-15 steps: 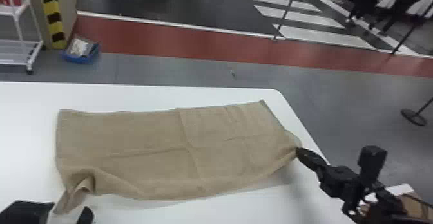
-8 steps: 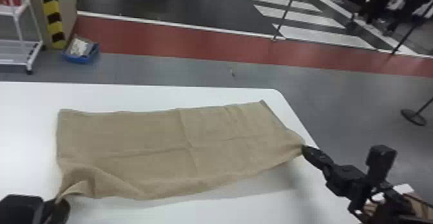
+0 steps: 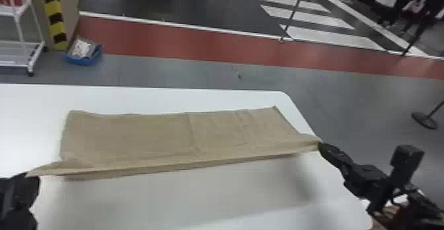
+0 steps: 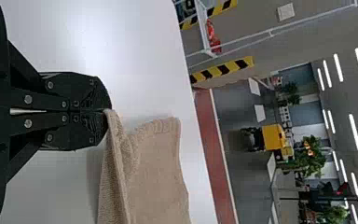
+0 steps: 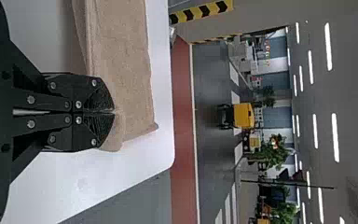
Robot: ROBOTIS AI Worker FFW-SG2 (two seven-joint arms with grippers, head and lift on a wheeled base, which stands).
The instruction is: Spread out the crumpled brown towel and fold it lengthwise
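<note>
The brown towel (image 3: 148, 136) lies as a wide strip across the white table, its near edge pulled taut and lifted between the two grippers. My left gripper (image 3: 28, 176) is shut on the towel's near left corner. In the left wrist view, the fingertips of the left gripper (image 4: 106, 111) pinch the corner of the towel (image 4: 156, 172). At the near right corner, my right gripper (image 3: 321, 144) is shut on the towel. The right wrist view has the right gripper (image 5: 113, 111) closed on the edge of the towel (image 5: 126, 70), beside the table's corner.
The white table (image 3: 185, 199) has its rounded far right corner just beyond the towel. On the floor behind are a blue bin (image 3: 82, 55) and a white rack (image 3: 19, 47). A stand's round base (image 3: 424, 120) is off to the right.
Both grippers have raised the towel's near edge, which is now straight and taut where it sagged before. The left gripper has closed on its corner and moved left; the right has shifted slightly right.
</note>
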